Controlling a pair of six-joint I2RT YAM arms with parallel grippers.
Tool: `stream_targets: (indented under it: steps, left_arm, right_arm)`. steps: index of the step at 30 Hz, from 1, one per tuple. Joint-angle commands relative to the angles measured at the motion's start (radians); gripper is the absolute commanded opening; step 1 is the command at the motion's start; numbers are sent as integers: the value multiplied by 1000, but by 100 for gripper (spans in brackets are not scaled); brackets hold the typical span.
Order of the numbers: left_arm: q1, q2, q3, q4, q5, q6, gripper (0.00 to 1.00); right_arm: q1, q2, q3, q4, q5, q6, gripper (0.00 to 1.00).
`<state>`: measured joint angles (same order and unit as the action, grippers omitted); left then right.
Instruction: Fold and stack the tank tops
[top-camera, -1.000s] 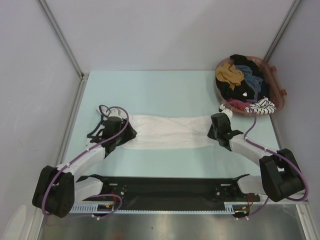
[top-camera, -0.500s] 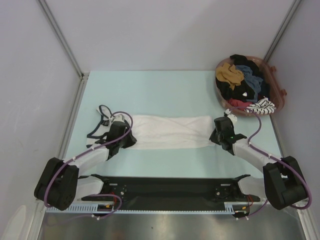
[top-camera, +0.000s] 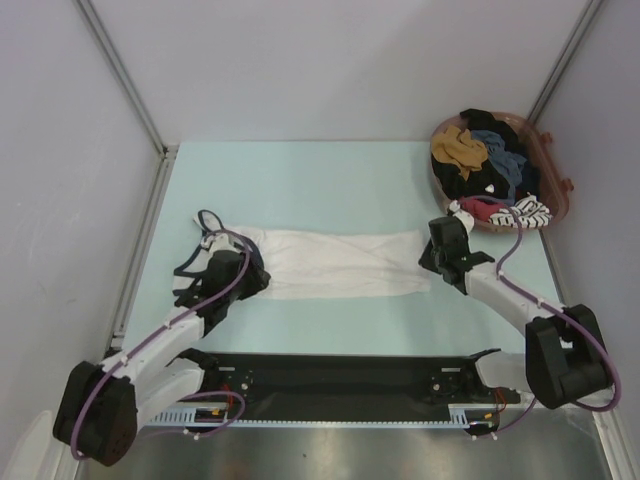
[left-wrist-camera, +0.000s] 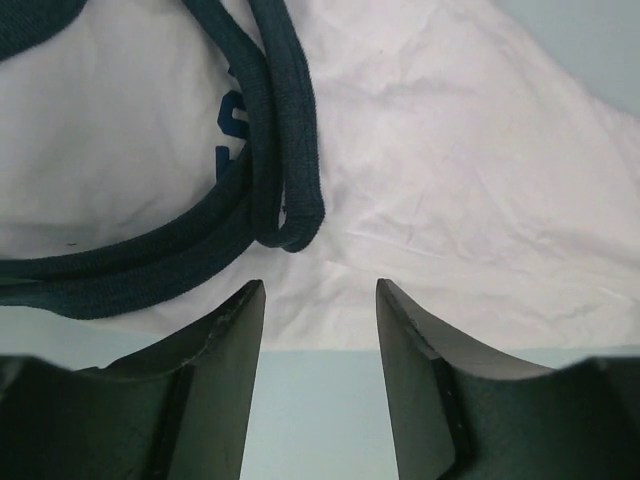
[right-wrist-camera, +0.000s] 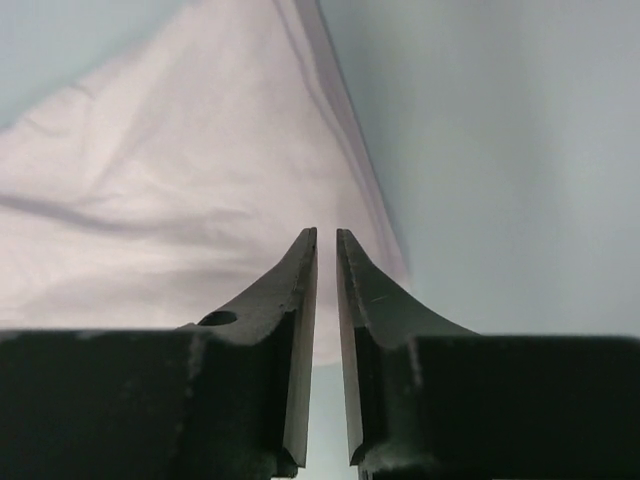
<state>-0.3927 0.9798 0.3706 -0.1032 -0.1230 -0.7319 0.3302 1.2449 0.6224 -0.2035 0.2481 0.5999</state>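
Observation:
The white tank top (top-camera: 340, 265) lies stretched sideways across the table, folded lengthwise, with its navy straps (top-camera: 200, 225) at the left end. My left gripper (top-camera: 243, 272) hovers at that end. In the left wrist view it (left-wrist-camera: 320, 290) is open and empty over the cloth's near edge (left-wrist-camera: 450, 180), just short of the strap loop (left-wrist-camera: 270, 120). My right gripper (top-camera: 440, 250) is at the top's right end; its jaws (right-wrist-camera: 327, 232) stand a narrow slit apart above the cloth's corner (right-wrist-camera: 150, 180), holding nothing. A slate grey-blue cloth (top-camera: 497, 147) lies in the basket.
A brown basket (top-camera: 549, 150) at the far right corner holds a jumble of black, mustard, red and striped clothes. Grey walls with metal posts enclose the light blue table (top-camera: 320, 180) on three sides.
My left gripper has drawn back a little toward the near edge, and its arm has swung lower. My right gripper has shifted slightly farther away. The white top has hardly moved.

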Motion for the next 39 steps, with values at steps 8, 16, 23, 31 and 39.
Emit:
stream_targets:
  steps: [8, 16, 23, 31, 39]
  left_arm:
    - [2, -190, -71, -112, -15, -84, 80]
    - [184, -240, -153, -55, 101, -92, 80]
    - [293, -362, -159, -128, 108, -72, 80]
    - [385, -339, -167, -95, 172, -49, 80]
    - [445, -236, -180, -12, 207, -66, 80]
  right_arm:
    - [-2, 215, 233, 1, 48, -72, 43]
    - [-72, 312, 238, 42, -81, -80, 46]
    - [-95, 327, 172, 45, -110, -13, 45]
    - [-117, 384, 122, 102, -184, 31, 20]
    - [-175, 275, 88, 99, -164, 51, 0]
